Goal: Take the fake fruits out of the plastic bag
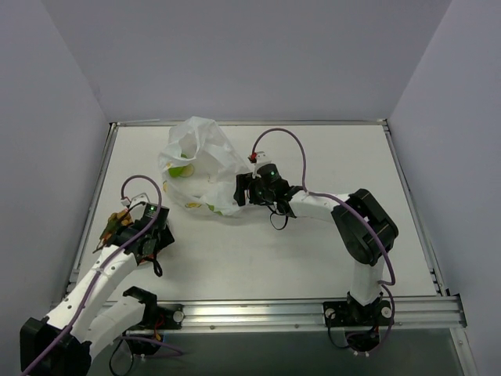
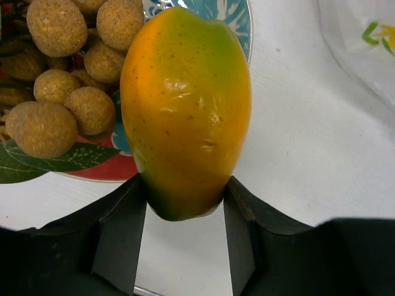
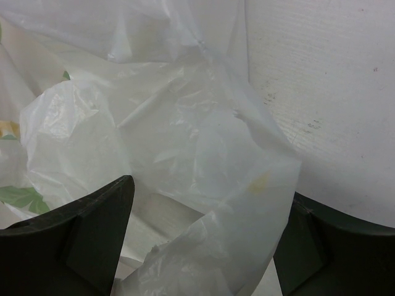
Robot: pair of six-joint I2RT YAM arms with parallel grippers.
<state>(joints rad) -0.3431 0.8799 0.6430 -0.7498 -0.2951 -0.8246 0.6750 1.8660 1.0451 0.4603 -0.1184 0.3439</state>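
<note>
A yellow-orange, mango-shaped fake fruit (image 2: 185, 111) with a green blush is clamped by its lower end in my left gripper (image 2: 185, 182), both fingers pressing its sides. It hangs over the edge of a red-rimmed plate (image 2: 102, 169). In the top view the left gripper (image 1: 129, 225) is at the near left. The crinkled white plastic bag (image 1: 200, 166) lies at the middle back, with a lime green fruit (image 1: 181, 170) showing through it. My right gripper (image 1: 242, 190) is at the bag's right edge. Its jaws stand wide, with loose bag film (image 3: 203, 154) lying between the fingers of the right gripper (image 3: 210, 191).
The plate carries a cluster of brown, rough-skinned round fruits (image 2: 55, 24) with a green leaf (image 2: 58, 159). A corner of the bag (image 2: 364, 43) reaches into the left wrist view's top right. Metal rails edge the table (image 1: 258, 309), and grey walls enclose it.
</note>
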